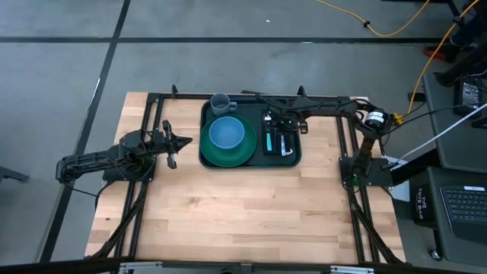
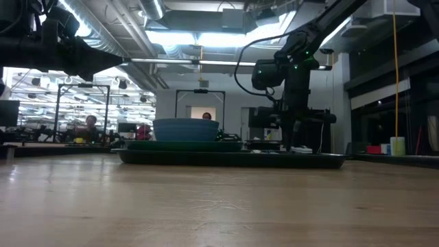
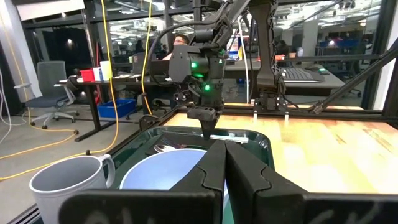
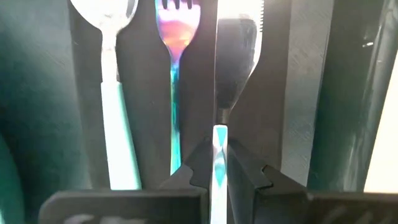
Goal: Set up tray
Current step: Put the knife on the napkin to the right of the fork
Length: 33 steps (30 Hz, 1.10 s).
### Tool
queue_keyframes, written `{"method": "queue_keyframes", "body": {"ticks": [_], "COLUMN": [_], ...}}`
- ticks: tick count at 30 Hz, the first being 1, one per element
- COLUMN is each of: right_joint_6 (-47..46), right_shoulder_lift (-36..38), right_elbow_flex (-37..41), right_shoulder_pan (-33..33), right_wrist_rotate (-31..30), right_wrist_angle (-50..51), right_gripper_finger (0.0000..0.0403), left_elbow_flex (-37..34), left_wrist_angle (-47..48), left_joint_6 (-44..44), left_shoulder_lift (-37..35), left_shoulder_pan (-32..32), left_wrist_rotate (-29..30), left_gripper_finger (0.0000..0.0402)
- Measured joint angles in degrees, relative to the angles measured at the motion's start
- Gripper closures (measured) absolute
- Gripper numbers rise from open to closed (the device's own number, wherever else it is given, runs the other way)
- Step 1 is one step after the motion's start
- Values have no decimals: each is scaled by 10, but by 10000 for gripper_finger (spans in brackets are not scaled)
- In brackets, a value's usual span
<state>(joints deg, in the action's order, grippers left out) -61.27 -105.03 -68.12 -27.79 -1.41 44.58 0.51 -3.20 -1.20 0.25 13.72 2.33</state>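
The dark green tray (image 1: 255, 106) sits at the table's far middle, and the low view shows its rim (image 2: 233, 159). On it are a green plate (image 1: 242, 154) with a blue bowl (image 1: 226, 133), a grey mug (image 1: 221, 103), and a black napkin (image 1: 293, 141). A spoon (image 4: 112, 124), a fork (image 4: 176, 74) and a knife (image 4: 236, 62) lie side by side on the napkin. My right gripper (image 1: 283, 125) stands over the napkin, pointing down, shut on the knife. My left gripper (image 1: 173, 144) hovers left of the tray, shut and empty. My right gripper (image 4: 219, 168) pinches the knife's pale teal handle (image 4: 220, 140) between its two fingers (image 4: 199, 165), just behind the blade. It comes from above, pointing down, with the fingers across the handle. The blade stretches out over the napkin; whether the knife is lifted cannot be told.
A black frame rail (image 1: 319, 99) runs along the table's far edge beside the tray. Bare wood (image 1: 243, 213) spreads across the near half of the table. The mug (image 3: 68, 180) and the bowl (image 3: 161, 171) lie straight ahead of my left gripper (image 3: 225, 168). People sit in the room behind.
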Motion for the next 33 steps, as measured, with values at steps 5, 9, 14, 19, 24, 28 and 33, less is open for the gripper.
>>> {"method": "queue_keyframes", "body": {"ticks": [5, 9, 14, 19, 24, 28, 33], "right_joint_6": [1, 0, -2, -2, -13, -12, -12], "right_shoulder_lift": [-15, -17, -17, -17, -17, -17, -17], "right_elbow_flex": [0, 0, 0, 0, 0, 0, 0], "right_shoulder_pan": [0, 0, 0, 0, -2, -2, -2], "right_wrist_rotate": [0, -3, -3, -12, -20, -20, -27], "right_wrist_angle": [-2, -7, -5, -8, -9, -10, -10], "right_gripper_finger": [374, 374, 371, 374, 369, 371, 366], "left_elbow_flex": [0, 0, 0, 0, 0, 0, 0], "left_wrist_angle": [0, 0, 0, 0, 0, 0, 0], "left_joint_6": [0, 0, 0, 0, 0, 0, 0], "left_shoulder_lift": [0, 0, 0, 0, 0, 0, 0], "left_shoulder_pan": [0, 0, 0, 0, 0, 0, 0], "left_wrist_rotate": [0, 0, 0, 0, 0, 0, 0], "left_gripper_finger": [397, 395, 394, 393, 394, 395, 394]}}
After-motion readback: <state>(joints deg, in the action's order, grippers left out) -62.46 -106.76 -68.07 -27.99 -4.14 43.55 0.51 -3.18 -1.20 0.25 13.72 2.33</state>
